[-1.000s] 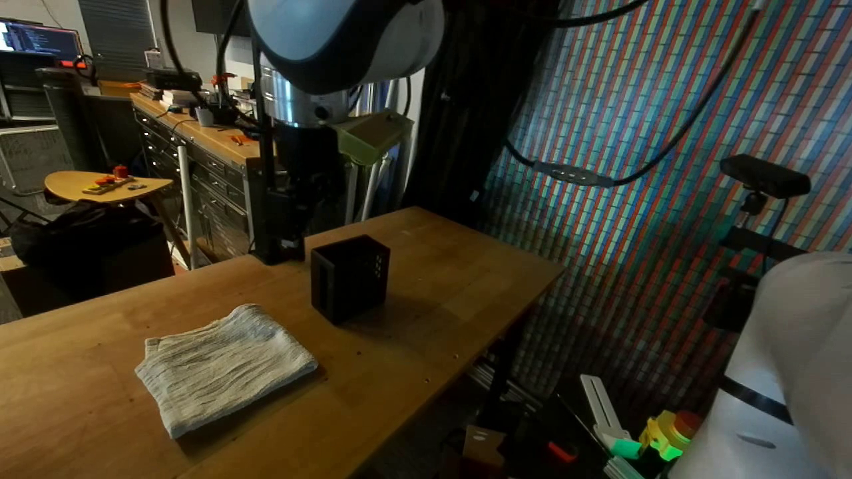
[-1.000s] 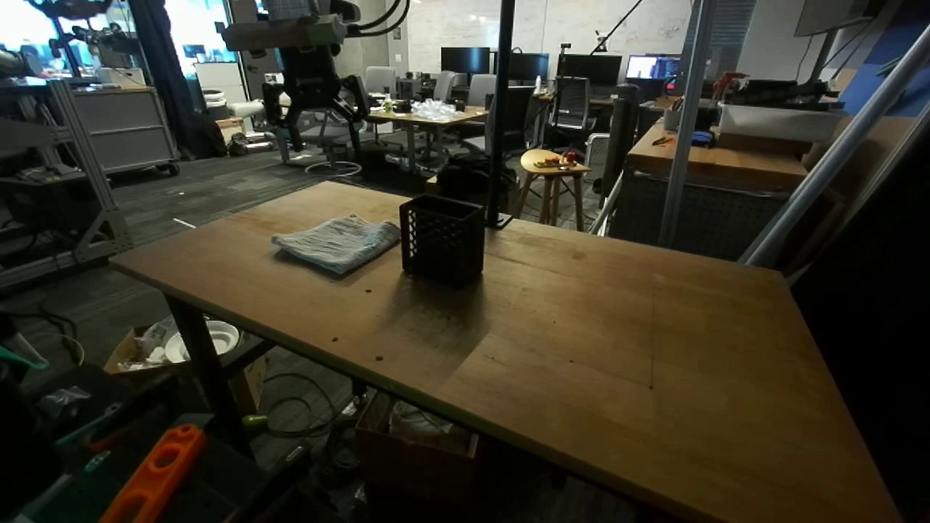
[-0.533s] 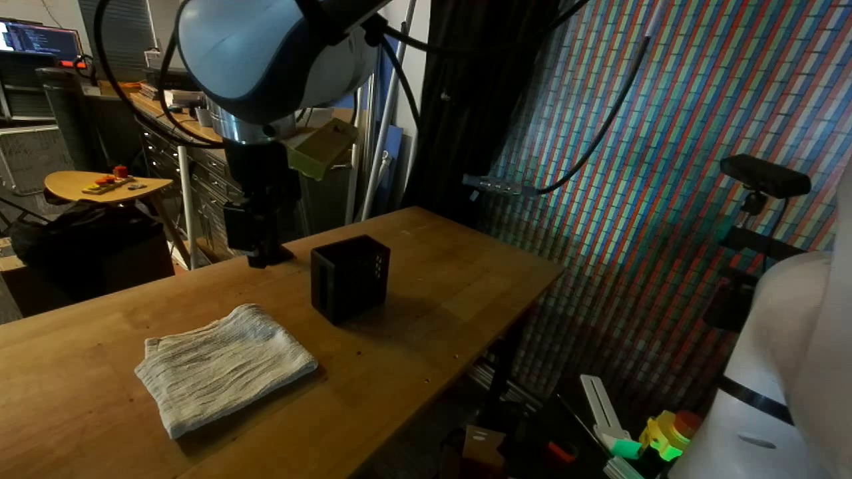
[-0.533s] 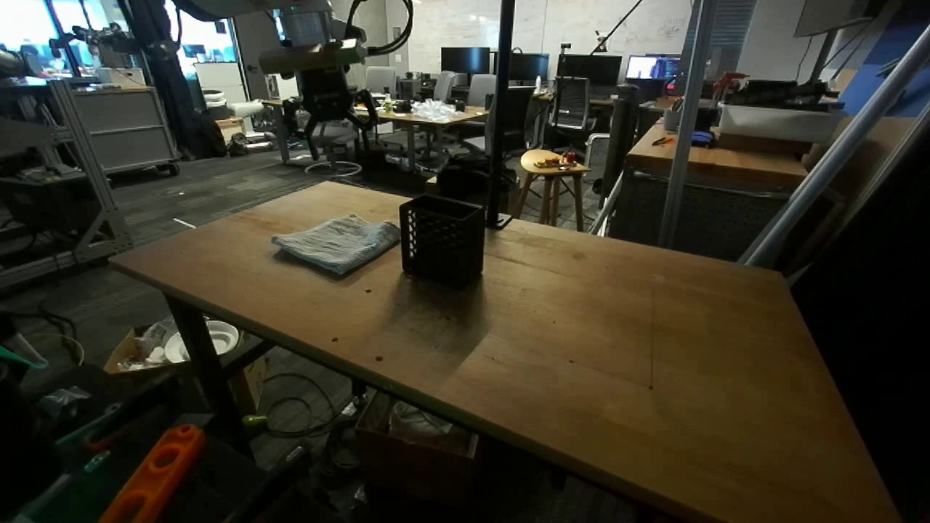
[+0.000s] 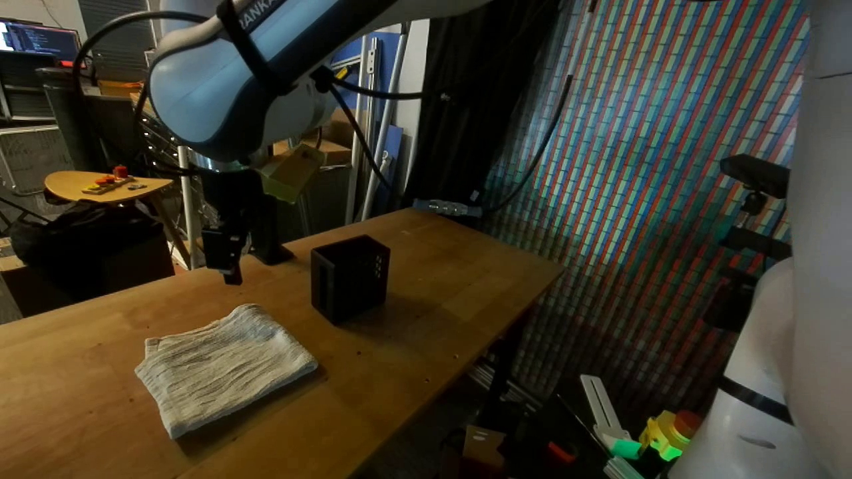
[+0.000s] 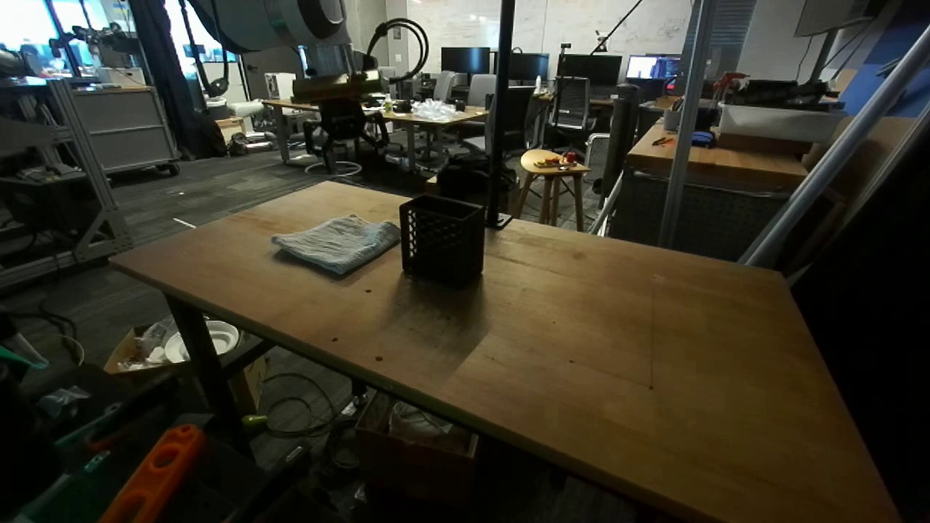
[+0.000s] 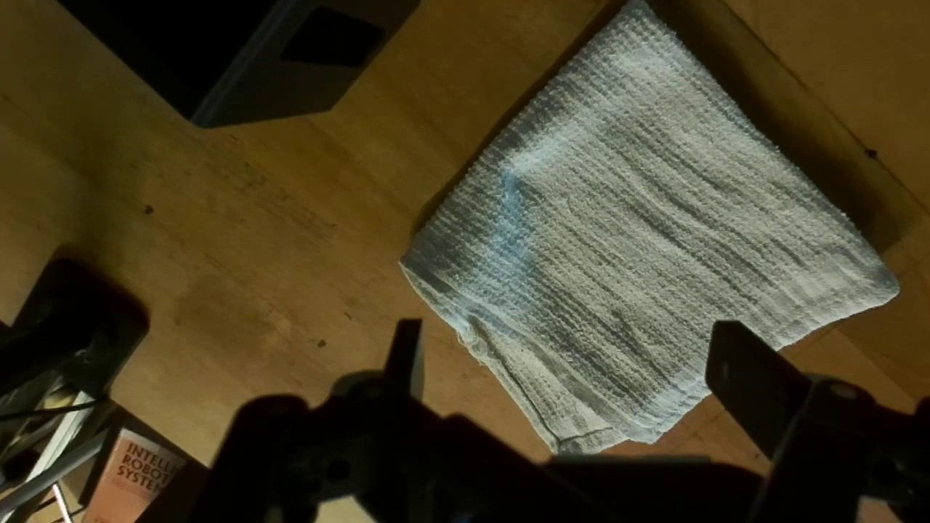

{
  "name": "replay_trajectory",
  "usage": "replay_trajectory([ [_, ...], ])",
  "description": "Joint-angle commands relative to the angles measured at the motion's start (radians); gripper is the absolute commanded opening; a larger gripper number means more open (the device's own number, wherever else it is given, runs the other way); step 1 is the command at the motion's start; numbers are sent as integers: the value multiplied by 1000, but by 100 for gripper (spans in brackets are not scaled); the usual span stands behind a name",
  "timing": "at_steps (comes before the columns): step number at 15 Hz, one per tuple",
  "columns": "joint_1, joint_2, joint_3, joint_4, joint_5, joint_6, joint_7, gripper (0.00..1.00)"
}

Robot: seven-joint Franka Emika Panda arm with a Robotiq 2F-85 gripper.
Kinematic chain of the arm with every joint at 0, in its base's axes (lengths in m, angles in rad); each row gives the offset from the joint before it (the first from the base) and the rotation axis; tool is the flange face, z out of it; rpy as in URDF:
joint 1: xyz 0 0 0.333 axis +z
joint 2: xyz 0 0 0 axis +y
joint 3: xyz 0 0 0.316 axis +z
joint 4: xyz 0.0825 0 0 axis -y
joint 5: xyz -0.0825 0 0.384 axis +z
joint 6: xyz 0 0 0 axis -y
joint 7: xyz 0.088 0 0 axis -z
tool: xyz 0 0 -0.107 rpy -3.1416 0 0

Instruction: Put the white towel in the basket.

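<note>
A folded white towel [image 5: 226, 366] lies flat on the wooden table, and it also shows in an exterior view [image 6: 338, 243] and in the wrist view [image 7: 639, 218]. The basket, a black open-topped box with holes in its sides [image 5: 349, 279], stands upright beside the towel; it also shows in an exterior view [image 6: 443, 240] and at the top left of the wrist view [image 7: 276, 87]. My gripper [image 5: 229, 276] hangs above the table, apart from the towel. In the wrist view the gripper [image 7: 567, 330] is open and empty, its fingers wide apart, the towel's near corner showing between them.
A black post [image 6: 501, 109] rises from a base [image 5: 269, 253] at the table edge, near the basket and close to my gripper in an exterior view. The base also shows in the wrist view [image 7: 87, 319]. The wooden table [image 6: 617, 312] has bare surface around towel and basket.
The arm has come down and across, leftward in one exterior view and rightward in another, bringing the gripper lower and nearer the towel. The towel and basket have not moved.
</note>
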Motion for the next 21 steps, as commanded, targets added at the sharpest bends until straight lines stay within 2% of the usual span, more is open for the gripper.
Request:
replay_trajectory([
  [1, -4, 81, 17, 76, 16, 9, -49, 100],
  [21, 19, 296, 57, 169, 13, -5, -78, 100],
])
